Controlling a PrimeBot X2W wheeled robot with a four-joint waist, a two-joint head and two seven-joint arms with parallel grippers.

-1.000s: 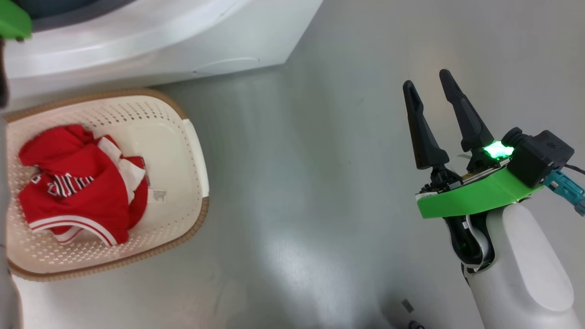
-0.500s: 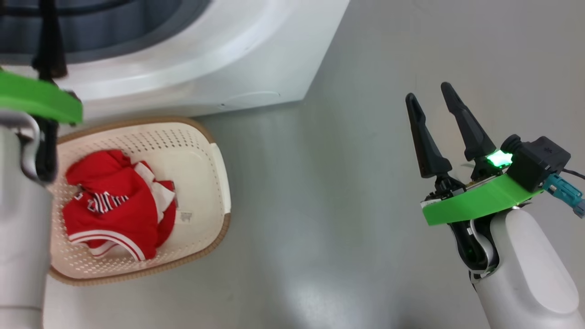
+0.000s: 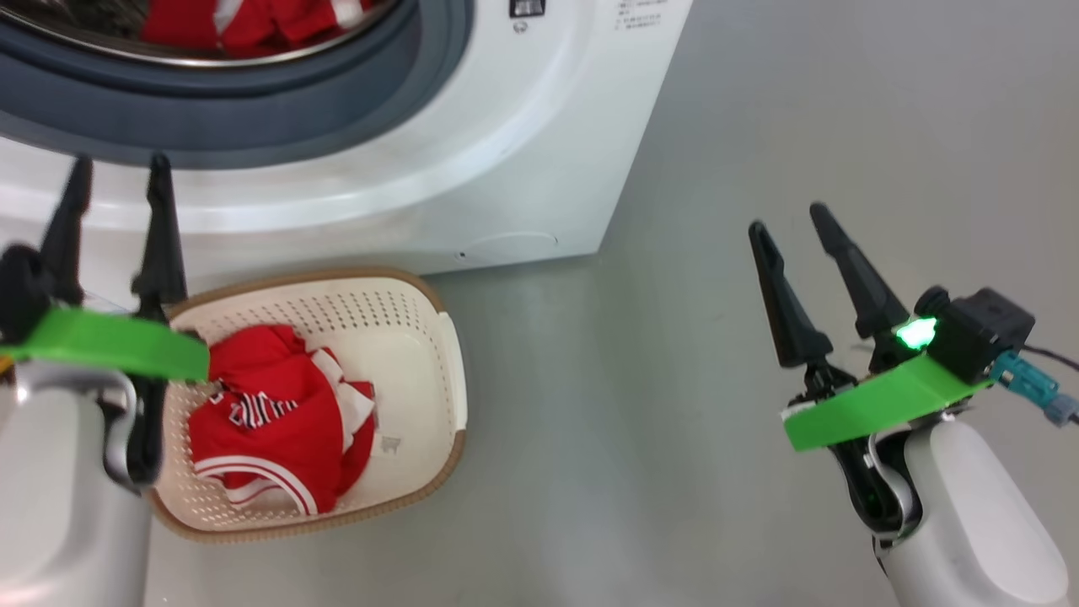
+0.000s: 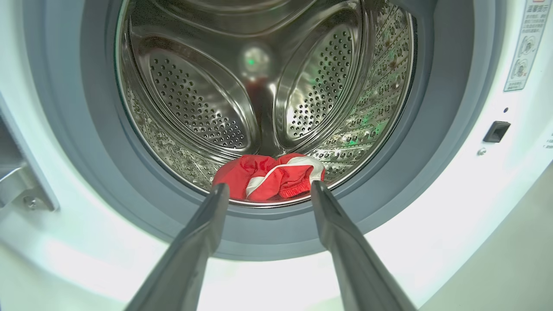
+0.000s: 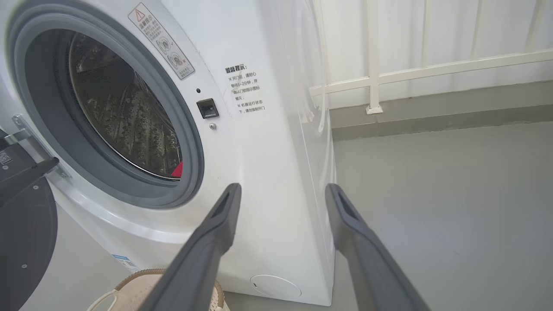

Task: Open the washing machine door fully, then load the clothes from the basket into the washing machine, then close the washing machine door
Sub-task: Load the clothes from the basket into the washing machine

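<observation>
The washing machine [image 3: 523, 126] stands at the top of the head view with its grey gasket and drum mouth uncovered. A red garment with white trim [image 4: 268, 175] lies at the front of the steel drum [image 4: 194, 108]. More red clothes [image 3: 270, 421] lie in the cream basket [image 3: 447, 371] on the floor below the opening. My left gripper [image 3: 119, 164] is open and empty, above the basket's left end, pointing at the opening [image 4: 268, 185]. Off to the right, over bare floor, my right gripper [image 3: 787, 219] is open and empty. The black washing machine door [image 5: 21, 224] hangs swung out at the left.
Grey floor [image 3: 759, 101] stretches to the right of the machine. In the right wrist view a white railing and low kerb [image 5: 432, 73] run behind the machine. The basket's rim [image 5: 142, 280] sits close against the machine's front.
The head camera has tilted up, bringing the drum mouth into the picture. My left gripper has drawn back from the machine to above the basket's left end. The right gripper has barely moved.
</observation>
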